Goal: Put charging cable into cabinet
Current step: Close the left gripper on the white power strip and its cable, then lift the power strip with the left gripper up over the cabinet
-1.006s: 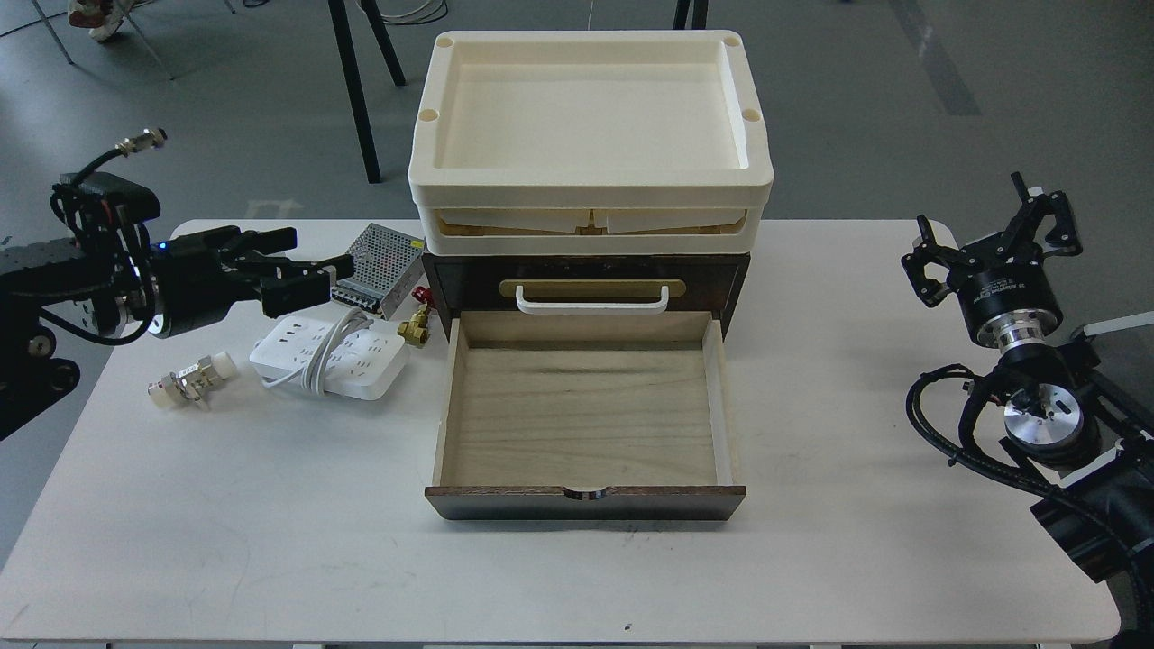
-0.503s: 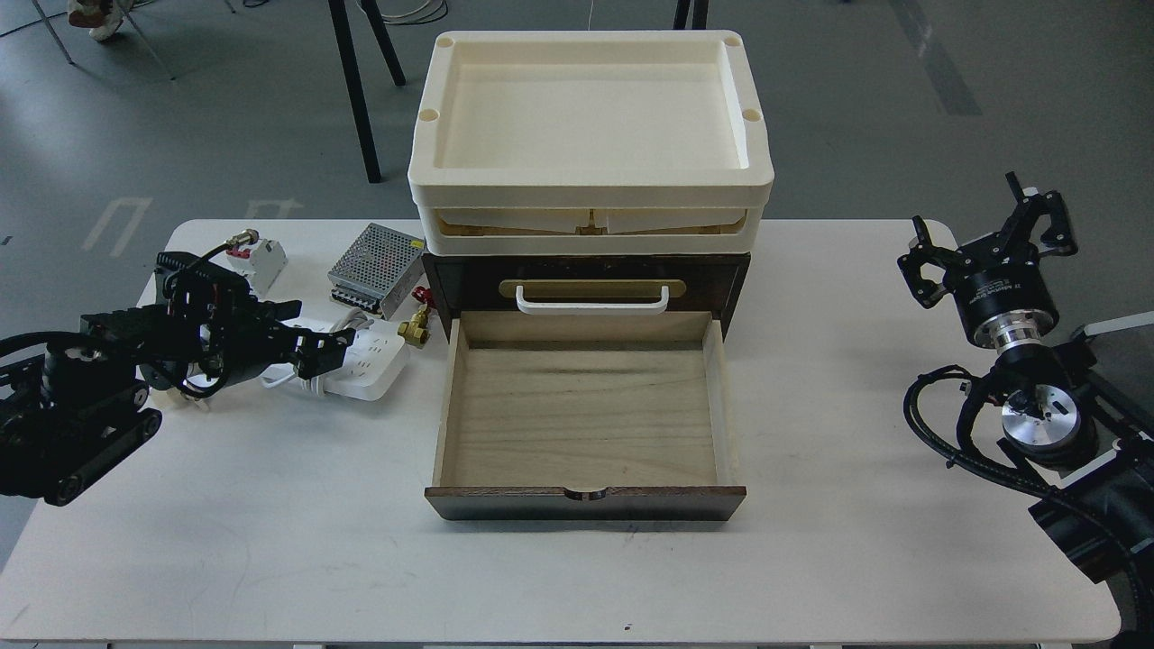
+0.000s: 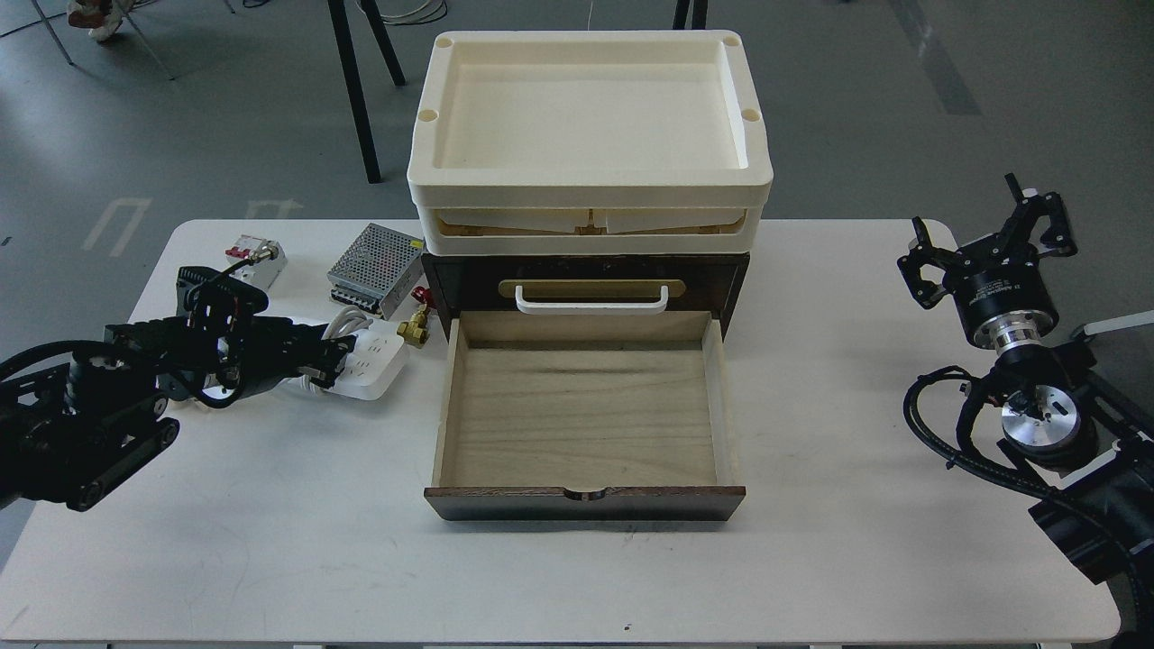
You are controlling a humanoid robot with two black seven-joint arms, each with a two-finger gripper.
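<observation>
My left gripper (image 3: 326, 359) low over the power strip (image 3: 371, 362), fingers dark, spread or pinching I cannot tell | strip lies on the table (image 3: 270, 505), at those fingertips, left of the cabinet (image 3: 586, 491), its drawer pulled out | my right gripper (image 3: 987, 242) spread wide, raised, holding nothing

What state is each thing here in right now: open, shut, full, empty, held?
cabinet: bottom drawer pulled open, empty.
charging cable: lying on the table, cord coiled around it, left end effector at it.
left end effector: down at the charging cable; grip unclear.
right end effector: open, holding nothing, raised.
top cream tray: empty.
</observation>
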